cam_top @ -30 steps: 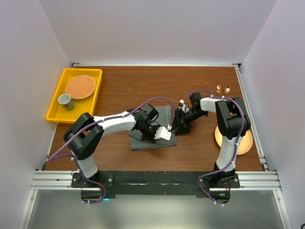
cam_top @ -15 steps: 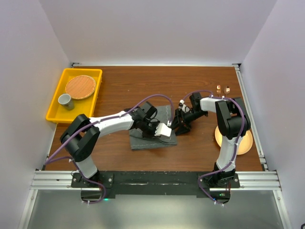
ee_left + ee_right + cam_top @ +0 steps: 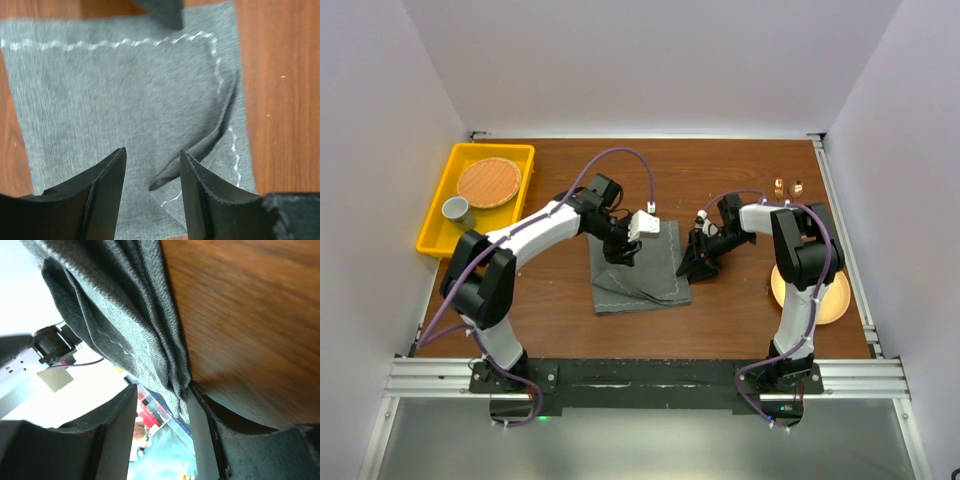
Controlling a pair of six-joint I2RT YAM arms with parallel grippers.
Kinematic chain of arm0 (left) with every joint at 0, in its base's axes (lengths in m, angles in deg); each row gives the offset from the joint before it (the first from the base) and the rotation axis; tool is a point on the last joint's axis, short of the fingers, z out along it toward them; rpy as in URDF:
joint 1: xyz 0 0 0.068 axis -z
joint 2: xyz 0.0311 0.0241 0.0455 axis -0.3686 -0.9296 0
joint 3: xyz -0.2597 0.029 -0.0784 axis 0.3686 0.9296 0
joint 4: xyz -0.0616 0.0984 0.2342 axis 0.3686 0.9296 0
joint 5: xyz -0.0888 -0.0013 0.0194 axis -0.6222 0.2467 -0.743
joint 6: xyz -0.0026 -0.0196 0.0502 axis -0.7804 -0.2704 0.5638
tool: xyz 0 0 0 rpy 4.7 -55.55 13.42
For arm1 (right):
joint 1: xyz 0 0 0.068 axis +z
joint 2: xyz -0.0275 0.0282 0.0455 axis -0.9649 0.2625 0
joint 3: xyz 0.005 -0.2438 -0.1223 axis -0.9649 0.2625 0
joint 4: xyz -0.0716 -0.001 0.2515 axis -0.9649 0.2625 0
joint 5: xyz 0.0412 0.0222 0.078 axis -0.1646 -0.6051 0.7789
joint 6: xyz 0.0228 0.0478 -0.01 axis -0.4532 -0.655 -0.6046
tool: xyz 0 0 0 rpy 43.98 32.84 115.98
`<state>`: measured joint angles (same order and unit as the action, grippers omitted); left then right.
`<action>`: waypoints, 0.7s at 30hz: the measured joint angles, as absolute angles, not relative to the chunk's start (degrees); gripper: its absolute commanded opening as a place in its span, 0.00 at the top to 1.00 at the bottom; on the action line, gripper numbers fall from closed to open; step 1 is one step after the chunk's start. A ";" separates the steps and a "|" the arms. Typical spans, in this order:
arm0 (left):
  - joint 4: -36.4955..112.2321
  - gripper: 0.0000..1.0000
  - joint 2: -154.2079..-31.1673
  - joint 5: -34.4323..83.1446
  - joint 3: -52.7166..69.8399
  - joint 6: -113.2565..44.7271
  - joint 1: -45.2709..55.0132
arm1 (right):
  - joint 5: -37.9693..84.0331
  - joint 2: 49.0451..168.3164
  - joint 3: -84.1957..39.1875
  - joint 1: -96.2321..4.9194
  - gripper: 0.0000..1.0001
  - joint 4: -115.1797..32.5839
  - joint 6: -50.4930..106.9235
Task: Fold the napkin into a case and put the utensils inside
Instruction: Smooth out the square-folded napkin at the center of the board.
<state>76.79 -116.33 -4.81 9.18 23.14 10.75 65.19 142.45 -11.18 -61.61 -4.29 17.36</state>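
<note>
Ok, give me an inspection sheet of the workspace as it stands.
Surface: brown wooden table, no damage seen.
Job's things: napkin mid-table, folded over with a loose flap, not yet a narrow case; utensils near the far right corner, apart from it.
Clutter: yellow tray far left holding a grey cup and a woven mat; orange plate near the right edge.
Grippers: left gripper above the napkin, jaws open, empty; right gripper at its right edge, jaws apart around the cloth.
Cables: purple cables, one arching high behind the left gripper; no snag seen.
Surroundings: white walls, metal rail at the near edge.
</note>
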 measured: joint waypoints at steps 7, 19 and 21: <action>76.90 0.57 -122.18 -3.26 9.07 21.17 9.68 | 64.73 143.12 -11.77 -61.61 0.56 -3.50 17.53; 84.94 0.59 -119.80 -4.29 11.56 26.77 9.64 | 64.49 143.17 -11.82 -61.61 0.57 -3.39 17.58; 86.45 0.59 -117.88 -4.75 12.42 27.64 9.81 | 64.45 143.30 -11.99 -61.61 0.57 -3.22 17.62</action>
